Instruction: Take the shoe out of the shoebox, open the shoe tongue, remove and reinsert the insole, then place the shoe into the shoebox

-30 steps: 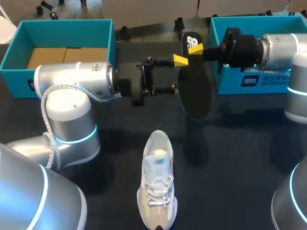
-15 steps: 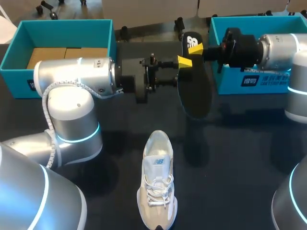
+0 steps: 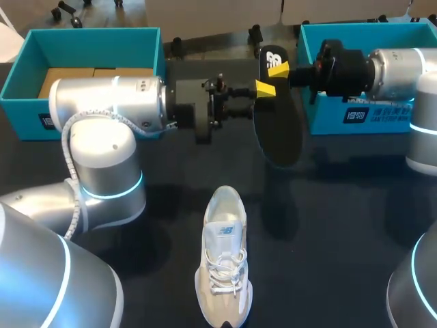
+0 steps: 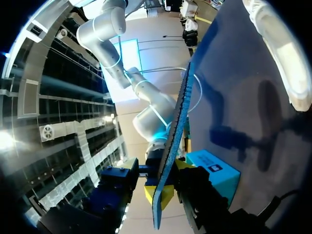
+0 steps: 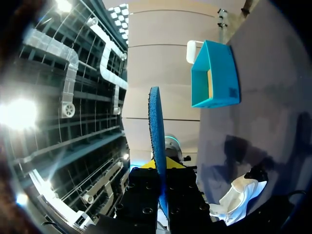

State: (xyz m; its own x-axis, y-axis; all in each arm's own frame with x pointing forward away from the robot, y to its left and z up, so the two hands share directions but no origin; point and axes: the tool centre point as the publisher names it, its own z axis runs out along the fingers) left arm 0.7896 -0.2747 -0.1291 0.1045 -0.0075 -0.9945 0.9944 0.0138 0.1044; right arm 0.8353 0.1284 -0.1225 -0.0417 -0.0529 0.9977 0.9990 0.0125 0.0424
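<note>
You have the insole (image 3: pixel 278 130) clamped in your right gripper (image 3: pixel 276 69), its edge standing between your left gripper's (image 3: pixel 265 87) spread fingers.

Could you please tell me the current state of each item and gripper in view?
shoebox: open.
shoe: upright, laced, outside the shoebox.
insole: out of the shoe, held aloft.
right gripper: shut on the insole.
left gripper: at the insole, grip unclear.

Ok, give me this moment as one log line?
phase: insole out | right tool: shut on insole, held aloft | left tool: at insole, grip unclear | shoe: upright on table
</note>
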